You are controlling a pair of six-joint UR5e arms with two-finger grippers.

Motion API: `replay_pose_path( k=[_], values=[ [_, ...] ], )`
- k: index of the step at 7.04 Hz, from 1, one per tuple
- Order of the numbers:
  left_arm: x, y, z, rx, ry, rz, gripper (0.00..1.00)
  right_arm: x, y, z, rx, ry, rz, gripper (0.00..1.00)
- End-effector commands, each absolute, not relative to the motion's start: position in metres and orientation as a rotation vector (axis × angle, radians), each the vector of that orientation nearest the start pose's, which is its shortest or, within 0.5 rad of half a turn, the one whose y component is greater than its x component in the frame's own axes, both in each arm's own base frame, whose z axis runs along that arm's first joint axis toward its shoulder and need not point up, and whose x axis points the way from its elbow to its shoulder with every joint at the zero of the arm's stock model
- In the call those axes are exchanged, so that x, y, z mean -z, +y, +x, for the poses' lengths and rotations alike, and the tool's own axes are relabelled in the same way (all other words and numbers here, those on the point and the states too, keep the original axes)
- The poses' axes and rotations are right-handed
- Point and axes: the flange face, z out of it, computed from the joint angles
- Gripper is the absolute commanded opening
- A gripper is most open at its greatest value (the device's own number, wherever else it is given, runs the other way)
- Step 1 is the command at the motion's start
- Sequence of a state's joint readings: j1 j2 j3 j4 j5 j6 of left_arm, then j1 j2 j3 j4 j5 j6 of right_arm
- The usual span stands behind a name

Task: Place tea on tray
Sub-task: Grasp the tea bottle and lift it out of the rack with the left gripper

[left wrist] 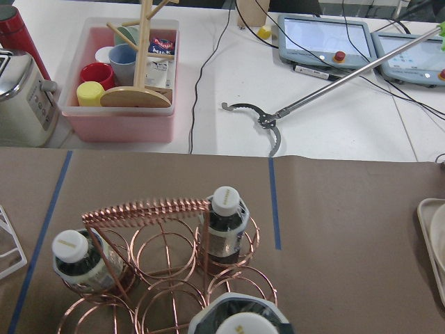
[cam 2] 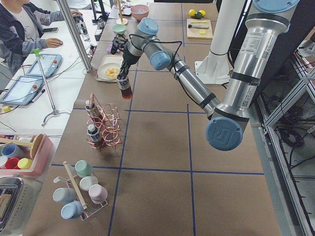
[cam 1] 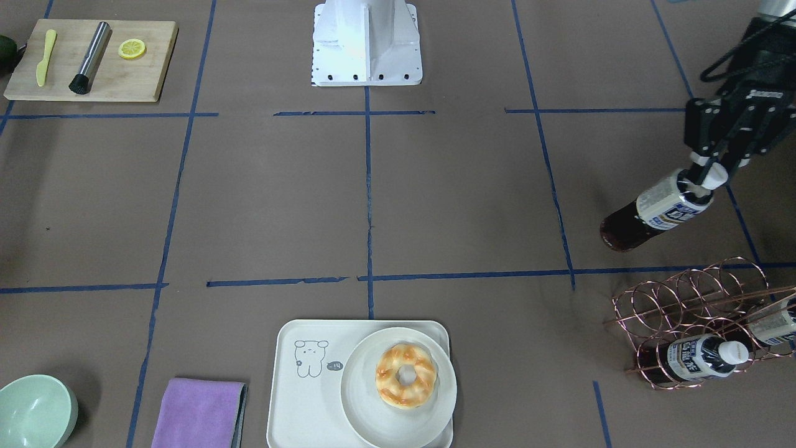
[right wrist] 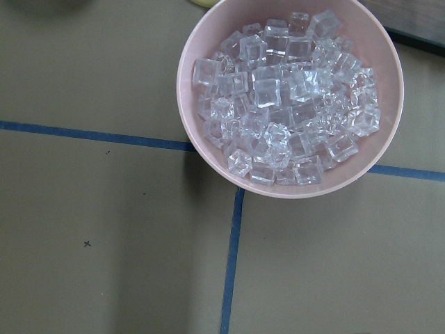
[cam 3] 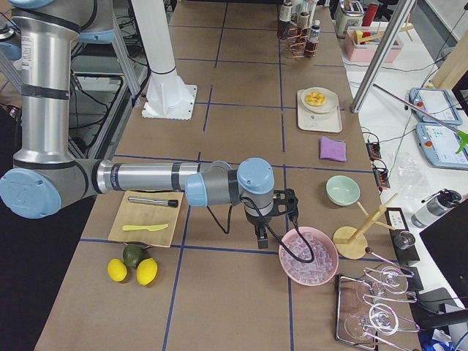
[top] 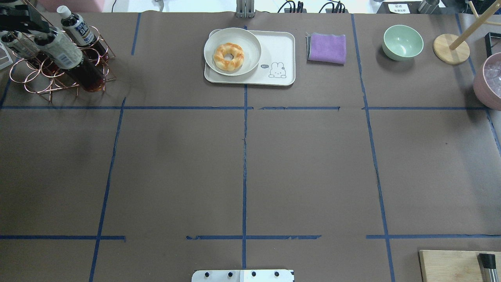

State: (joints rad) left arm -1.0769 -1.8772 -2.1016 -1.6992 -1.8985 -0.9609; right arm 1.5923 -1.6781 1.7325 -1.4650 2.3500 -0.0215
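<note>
My left gripper (cam 1: 708, 177) is shut on the neck of a tea bottle (cam 1: 653, 213) with dark liquid and a white-and-blue label. It holds the bottle tilted in the air beside the copper wire rack (cam 1: 684, 298). The bottle also shows in the overhead view (top: 68, 60), and its top shows at the bottom of the left wrist view (left wrist: 240, 321). Two like bottles (cam 1: 703, 356) (cam 1: 774, 323) lie in the rack. The cream tray (cam 1: 298, 404) with the bear drawing is at the table's far middle and carries a round plate (cam 1: 360, 410) with a doughnut (cam 1: 405, 375). My right gripper (cam 3: 261, 238) hangs beside the ice bowl; it is open.
A purple cloth (top: 327, 47) and a green bowl (top: 402, 42) lie right of the tray. A pink bowl of ice (right wrist: 292, 97) is under my right wrist. A wooden board (cam 1: 93, 60) holds a knife, a muddler and a lemon slice. A wooden stand (top: 451, 49) is at the far right.
</note>
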Motion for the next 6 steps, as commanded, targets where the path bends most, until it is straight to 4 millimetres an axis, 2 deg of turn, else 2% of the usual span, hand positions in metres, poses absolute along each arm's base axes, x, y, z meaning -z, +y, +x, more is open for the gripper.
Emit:
replay_pose_path(
  k=[1,2,3,4,5,6],
  values=[
    [-0.170,-0.484,0.276,0.289,0.813,0.481,0.05,-0.617,-0.455,0.073,0.063,-0.773,0.171,1.00],
    [-0.142,-0.462,0.330,0.312,0.817,0.462,0.05,-0.617,-0.455,0.073,0.062,-0.773,0.170,1.00],
    [-0.123,-0.458,0.386,0.347,0.810,0.466,0.05,-0.617,-0.455,0.073,0.062,-0.773,0.170,1.00],
    [-0.096,-0.466,0.433,0.369,0.799,0.472,0.05,-0.618,-0.455,0.073,0.061,-0.773,0.169,1.00],
    [-0.078,-0.464,0.466,0.364,0.790,0.478,0.05,-0.618,-0.455,0.073,0.061,-0.773,0.169,1.00],
    [-0.066,-0.468,0.482,0.359,0.785,0.480,0.05,-0.618,-0.455,0.073,0.061,-0.773,0.169,1.00]
  ],
)
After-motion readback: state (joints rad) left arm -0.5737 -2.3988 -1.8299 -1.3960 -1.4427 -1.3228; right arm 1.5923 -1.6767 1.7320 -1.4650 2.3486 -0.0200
